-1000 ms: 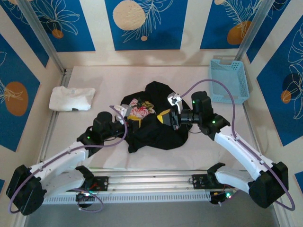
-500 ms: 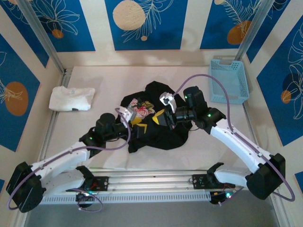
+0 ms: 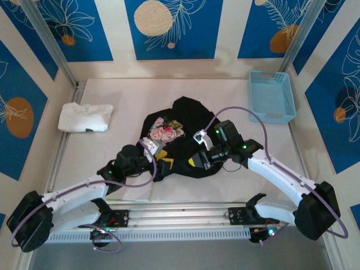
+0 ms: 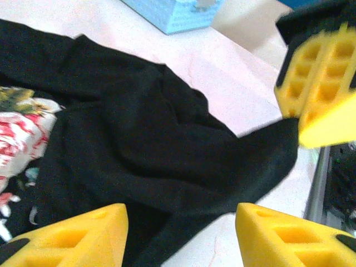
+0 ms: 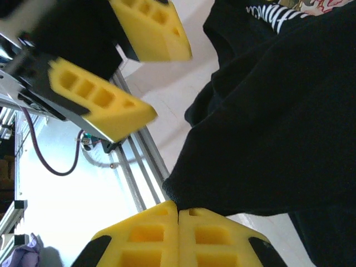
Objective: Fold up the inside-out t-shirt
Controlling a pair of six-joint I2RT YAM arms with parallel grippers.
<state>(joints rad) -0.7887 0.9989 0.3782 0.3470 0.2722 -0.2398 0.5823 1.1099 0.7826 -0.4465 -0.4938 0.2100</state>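
The black inside-out t-shirt (image 3: 183, 126) lies crumpled mid-table, its floral print (image 3: 166, 131) showing on the left. My right gripper (image 3: 200, 160) is at the shirt's near edge; in the right wrist view it (image 5: 178, 210) is shut on a corner of the black fabric (image 5: 267, 133). My left gripper (image 3: 161, 163) sits close beside it, at the shirt's near left edge. In the left wrist view it (image 4: 181, 214) is open, its yellow fingers (image 4: 72, 236) straddling a black fold (image 4: 156, 161) without closing on it. The right gripper's fingers (image 4: 317, 78) appear there holding the shirt's tip.
A folded white shirt (image 3: 85, 117) rests at the far left. A light blue basket (image 3: 273, 95) stands at the back right. The aluminium rail (image 3: 180, 216) runs along the near edge, in front of both grippers. The two grippers are very close together.
The right gripper has pulled the shirt's edge toward the near side of the table. The left gripper has also drawn back toward the near edge, staying open.
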